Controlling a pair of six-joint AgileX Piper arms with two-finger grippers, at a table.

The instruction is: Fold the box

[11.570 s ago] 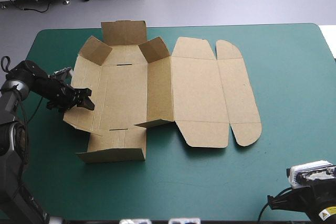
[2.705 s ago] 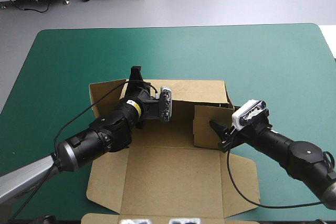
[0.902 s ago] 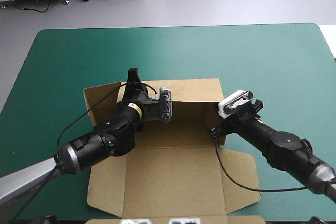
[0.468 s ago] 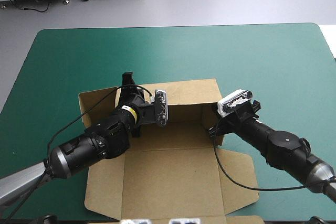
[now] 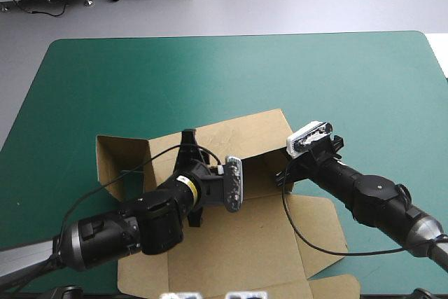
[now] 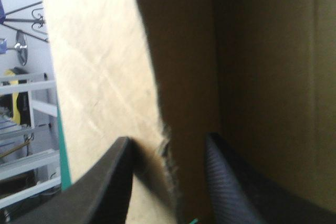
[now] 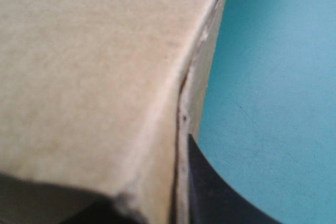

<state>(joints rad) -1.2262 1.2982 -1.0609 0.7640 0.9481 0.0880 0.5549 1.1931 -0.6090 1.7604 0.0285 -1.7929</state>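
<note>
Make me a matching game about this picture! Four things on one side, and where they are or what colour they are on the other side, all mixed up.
Things:
1. left gripper
2. right gripper
3. lid
4. table cover

Places or colours:
a. teal-green
b. lying flat on the near side of the box
c. half open at the box's far wall
d. shut on the box's right wall

Pairs: 1-c, 2-d, 3-b, 4-a
</note>
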